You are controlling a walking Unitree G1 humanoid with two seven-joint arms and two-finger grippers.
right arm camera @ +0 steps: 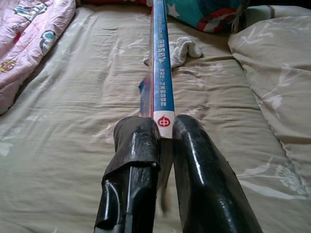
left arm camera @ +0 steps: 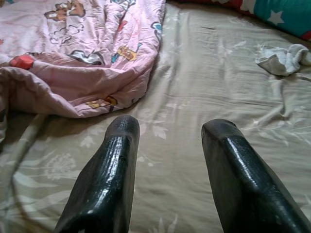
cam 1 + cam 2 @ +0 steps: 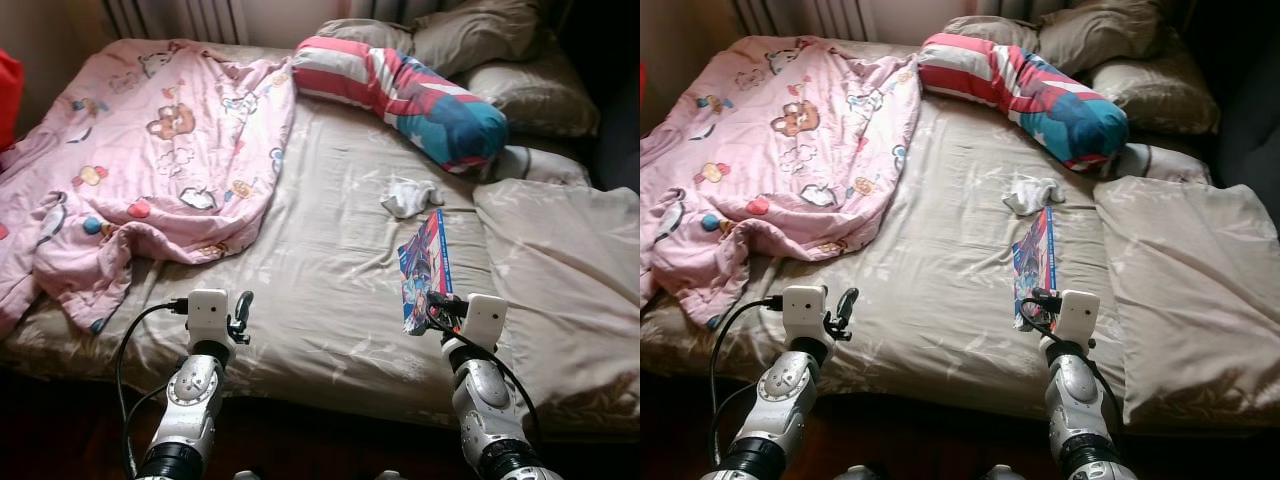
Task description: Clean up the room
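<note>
The right gripper (image 1: 164,127) is clamped on the near end of the book (image 3: 424,268), low and right of centre in the left eye view, with the book reaching up-frame toward the sock (image 3: 409,196). The fingers pinch only the spine's end (a thin hold), so the long, floppy book could sag, twist or slip out while held up. It is held clear of the sock. The left gripper (image 2: 170,131), lower left, hangs open over bare sheet (image 3: 320,270), near the pink blanket (image 3: 150,150), and a careless reach could snag that fabric.
</note>
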